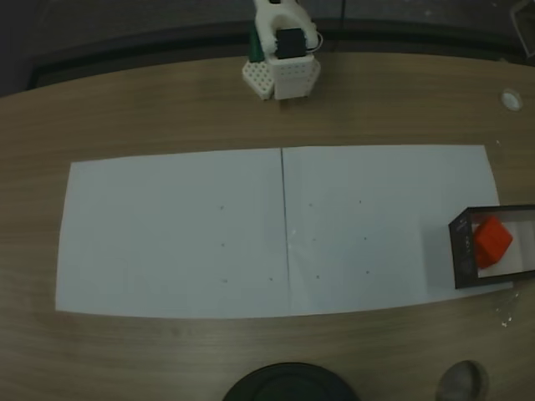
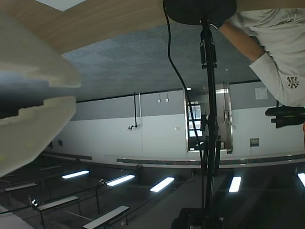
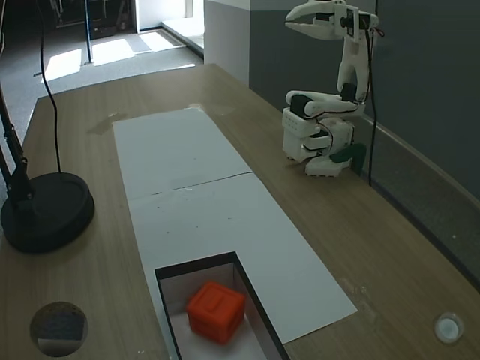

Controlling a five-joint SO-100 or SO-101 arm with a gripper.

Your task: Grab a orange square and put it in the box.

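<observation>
The orange square [image 3: 216, 311], likely light and rigid, rests inside the box [image 3: 197, 264]; grip opposite flat faces. The end effector [image 3: 297, 19], raised at one o'clock in a fixed view, is slightly parted, empty.

2 white paper sheets [image 1: 175, 234] and a round black stand base [image 3: 46, 210] lie on the wooden table [image 1: 167, 109].

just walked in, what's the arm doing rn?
Nothing is being handled at the moment. The orange square already sits inside the box at the end of the white paper sheets. The arm is folded back at its base on the far side of the table, with its pincer raised in the air, slightly parted and holding nothing. In the wrist view a person's arm shows near a black stand.
</observation>
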